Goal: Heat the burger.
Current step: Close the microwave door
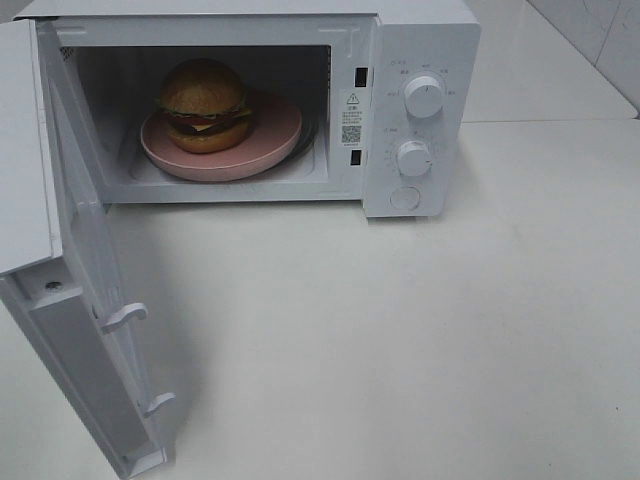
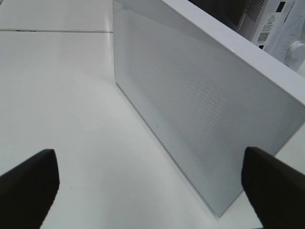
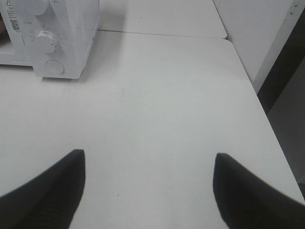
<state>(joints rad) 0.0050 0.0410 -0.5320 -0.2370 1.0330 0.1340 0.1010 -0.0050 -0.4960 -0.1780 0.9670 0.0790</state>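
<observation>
The burger [image 1: 204, 103] sits on the pink plate [image 1: 278, 145] inside the microwave [image 1: 420, 40], a little toward the left side of the plate, so the loading looks done. The door [image 1: 85, 290] stands wide open to the left, and both knobs [image 1: 424, 97] look untouched. The left gripper [image 2: 147, 160] has its jaws spread wide and holds nothing; it faces the dotted outer face of the door. The right gripper [image 3: 150, 160] is also spread and empty, above the bare table [image 1: 420, 350], with the control panel not far away. I think the next step is to push the door shut. The door face is flat and smooth, so a finger could slide along it. A hard push could shift the whole microwave on the slick table or shake the burger. A weak push may leave the latches not engaged.
</observation>
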